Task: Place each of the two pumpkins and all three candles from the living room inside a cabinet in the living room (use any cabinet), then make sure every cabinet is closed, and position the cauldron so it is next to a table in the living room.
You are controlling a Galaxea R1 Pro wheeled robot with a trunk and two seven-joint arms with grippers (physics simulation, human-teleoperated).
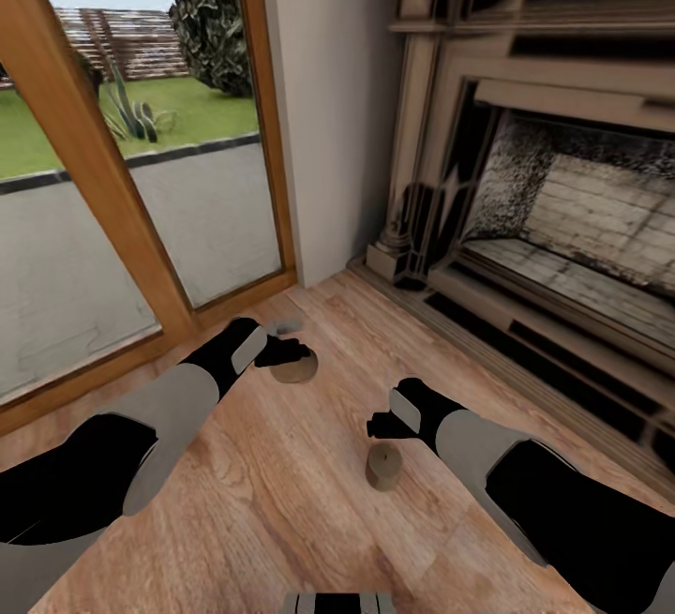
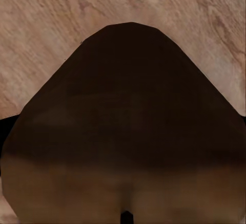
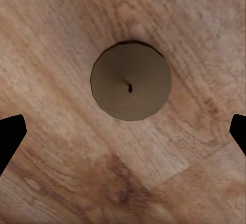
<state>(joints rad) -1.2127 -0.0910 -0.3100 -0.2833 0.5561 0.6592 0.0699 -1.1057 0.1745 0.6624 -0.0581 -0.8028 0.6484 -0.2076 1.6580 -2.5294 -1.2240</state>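
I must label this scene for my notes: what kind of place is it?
Most likely a living room corner: an ornate fireplace, a wood plank floor, and a tall wood-framed glass door looking onto a garden. Two candles stand on the floor.

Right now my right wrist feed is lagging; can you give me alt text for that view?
A squat tan candle stands upright on the wooden floor, seen from straight above with its small dark wick at the centre. The right tool's two black fingertips poke in at opposite edges of the picture, spread wide and well apart from the candle.
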